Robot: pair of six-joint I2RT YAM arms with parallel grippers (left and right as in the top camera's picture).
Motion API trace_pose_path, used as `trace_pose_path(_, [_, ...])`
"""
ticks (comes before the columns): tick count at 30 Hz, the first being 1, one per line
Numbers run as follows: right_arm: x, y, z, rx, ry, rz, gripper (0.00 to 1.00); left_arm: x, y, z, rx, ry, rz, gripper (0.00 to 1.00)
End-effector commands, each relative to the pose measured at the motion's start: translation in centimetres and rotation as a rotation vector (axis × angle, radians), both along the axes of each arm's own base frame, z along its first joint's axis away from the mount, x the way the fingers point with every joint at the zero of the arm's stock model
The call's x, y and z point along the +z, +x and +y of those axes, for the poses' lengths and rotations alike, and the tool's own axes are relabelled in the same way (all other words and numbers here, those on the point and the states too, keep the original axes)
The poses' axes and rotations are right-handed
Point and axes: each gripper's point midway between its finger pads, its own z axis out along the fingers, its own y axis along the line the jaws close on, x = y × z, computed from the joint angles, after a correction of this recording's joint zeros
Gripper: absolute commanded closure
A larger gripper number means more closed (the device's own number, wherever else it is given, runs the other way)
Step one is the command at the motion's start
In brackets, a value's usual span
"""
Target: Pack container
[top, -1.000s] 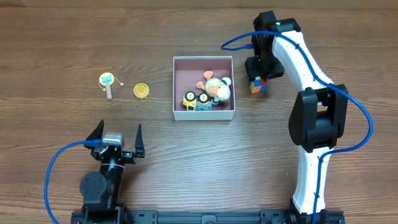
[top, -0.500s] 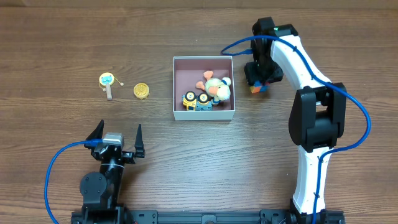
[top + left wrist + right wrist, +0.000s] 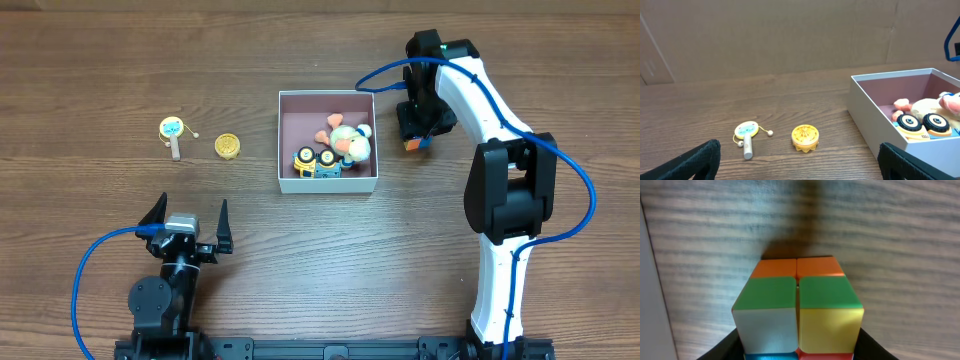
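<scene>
The container point(image 3: 327, 94), a white-walled square box with a mauve-pink inside, sits mid-table and holds a plush toy point(image 3: 352, 142) and a yellow-and-blue wheeled toy point(image 3: 315, 162). It also shows at the right of the left wrist view point(image 3: 875, 127). A multicoloured cube point(image 3: 412, 144) lies on the table just right of the container. My right gripper point(image 3: 418, 125) is down over it. In the right wrist view the cube point(image 3: 797, 305) fills the space between the black fingers point(image 3: 797, 352), which press its sides. My left gripper point(image 3: 188, 215) is open and empty near the front left.
A small rattle drum with a wooden handle point(image 3: 173, 131) and a yellow round toy point(image 3: 228, 146) lie on the table left of the container. Both show in the left wrist view, the drum point(image 3: 746, 132) and the yellow toy point(image 3: 805, 137). The right arm's blue cable hangs above the container's right side.
My right gripper has come down over the cube, which now shows only as a corner in the overhead view. The left arm has not moved.
</scene>
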Motion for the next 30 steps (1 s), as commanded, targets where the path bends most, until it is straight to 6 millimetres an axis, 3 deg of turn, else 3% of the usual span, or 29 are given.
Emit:
trace_pose_path(1, [3.9, 2.1, 0.5, -0.017, 0.000, -0.089, 0.61, -0.1, 0.0, 0.4, 0.019, -0.009, -0.004, 0.00])
trace_pose_path(7, [11.0, 2.4, 2.4, -0.003, 0.011, -0.166, 0.61, -0.1, 0.0, 0.4, 0.019, -0.009, -0.004, 0.00])
trace_pose_path(11, [14.2, 1.3, 7.1, 0.067, 0.087, -0.210, 0.61, -0.1, 0.0, 0.4, 0.019, -0.009, -0.004, 0.00])
trace_pose_path(16, [14.7, -1.1, 13.2, 0.213, 0.089, -0.223, 0.59, -0.1, 0.0, 0.4, 0.019, -0.009, -0.004, 0.00])
trace_pose_path(18, [14.7, -1.5, 14.6, 0.255, 0.055, -0.248, 0.58, -0.1, 0.0, 0.4, 0.019, -0.009, -0.004, 0.00])
trace_pose_path(30, [14.8, -3.0, 18.6, 0.313, 0.163, -0.236, 0.56, -0.1, 0.0, 0.4, 0.019, -0.009, -0.004, 0.00])
